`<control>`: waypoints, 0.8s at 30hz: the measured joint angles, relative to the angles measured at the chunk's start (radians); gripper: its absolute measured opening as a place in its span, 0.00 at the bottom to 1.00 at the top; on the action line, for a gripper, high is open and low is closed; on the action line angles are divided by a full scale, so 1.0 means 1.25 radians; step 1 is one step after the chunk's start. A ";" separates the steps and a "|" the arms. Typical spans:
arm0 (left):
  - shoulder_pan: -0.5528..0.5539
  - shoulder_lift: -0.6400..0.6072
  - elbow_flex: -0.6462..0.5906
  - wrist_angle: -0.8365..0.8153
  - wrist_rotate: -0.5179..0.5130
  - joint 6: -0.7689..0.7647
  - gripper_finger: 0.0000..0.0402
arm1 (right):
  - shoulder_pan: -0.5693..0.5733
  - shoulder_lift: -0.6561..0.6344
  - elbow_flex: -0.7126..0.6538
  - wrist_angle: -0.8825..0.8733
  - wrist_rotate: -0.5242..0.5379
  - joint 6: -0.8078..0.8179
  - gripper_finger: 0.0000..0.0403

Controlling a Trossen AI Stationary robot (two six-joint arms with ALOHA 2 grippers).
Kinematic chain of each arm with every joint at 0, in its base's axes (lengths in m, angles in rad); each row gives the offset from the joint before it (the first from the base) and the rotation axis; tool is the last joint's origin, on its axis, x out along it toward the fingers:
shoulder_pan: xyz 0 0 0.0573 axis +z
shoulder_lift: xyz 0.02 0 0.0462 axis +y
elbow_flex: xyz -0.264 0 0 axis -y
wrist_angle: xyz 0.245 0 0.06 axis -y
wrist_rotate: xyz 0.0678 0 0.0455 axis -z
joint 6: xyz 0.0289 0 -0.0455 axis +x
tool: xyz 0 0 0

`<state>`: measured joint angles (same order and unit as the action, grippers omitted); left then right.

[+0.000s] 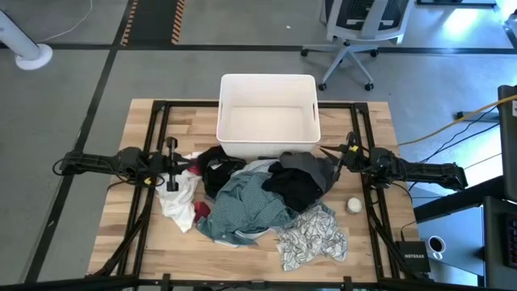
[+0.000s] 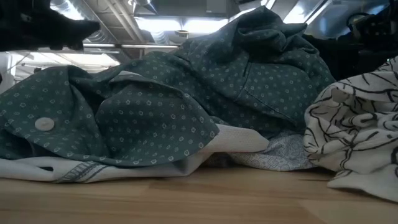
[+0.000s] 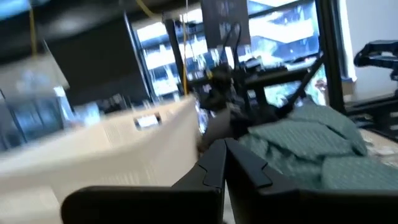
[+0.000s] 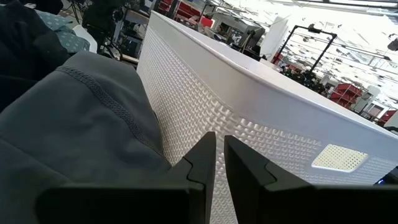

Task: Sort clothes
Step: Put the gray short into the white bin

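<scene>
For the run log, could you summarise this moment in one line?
clothes pile unsorted | tub empty | left gripper shut, right gripper slightly open, both holding nothing

High view: even, moderate overhead light; soft short shadows under the clothes pile (image 1: 258, 202) on the surface (image 1: 145, 242); white tub (image 1: 267, 113) bright but not blown out; strong glare patch on the floor at upper right. Low view: backlit by ceiling strip lights, which are overexposed; green dotted shirt (image 2: 155, 112) in shade, fairly sharp; near edge of the surface soft. Left wrist view: heavy motion blur, windows behind blown out, fingers (image 3: 214, 165) dark and fairly sharp. Right wrist view: bright, sharp on tub wall (image 4: 249, 106); ceiling lights overexposed; fingers (image 4: 202, 158) close and slightly soft
</scene>
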<state>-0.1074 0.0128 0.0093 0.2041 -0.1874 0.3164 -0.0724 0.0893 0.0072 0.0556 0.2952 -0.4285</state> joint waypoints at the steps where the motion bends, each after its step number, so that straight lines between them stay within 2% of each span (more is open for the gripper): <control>1: 0.000 0.000 0.000 0.017 0.000 0.005 0.00 | 0.000 0.000 0.000 0.000 0.000 0.000 0.13; 4: 0.000 0.000 0.000 0.067 -0.005 0.015 0.00 | 0.000 0.000 0.000 0.000 -0.004 0.012 0.13; 7: 0.000 0.000 0.000 0.113 -0.006 0.045 0.00 | 0.000 0.000 0.000 -0.001 -0.048 0.088 0.13; 13: 0.000 0.000 0.000 0.161 -0.006 0.004 0.00 | 0.000 0.000 0.000 0.054 -0.086 0.192 0.13; 17: 0.000 0.000 0.000 0.200 -0.006 -0.021 0.00 | 0.000 0.000 0.000 0.118 -0.087 0.191 0.13; 21: 0.000 0.000 0.000 0.215 -0.006 -0.016 0.00 | 0.000 0.005 0.022 0.218 -0.174 0.144 0.13; 24: 0.000 0.000 0.000 0.218 -0.006 -0.011 0.00 | 0.000 0.025 0.074 0.217 -0.183 0.104 0.13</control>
<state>-0.1074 0.0124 0.0090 0.4767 -0.1947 0.3027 -0.0723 0.1212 0.0999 0.3271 0.0669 -0.2982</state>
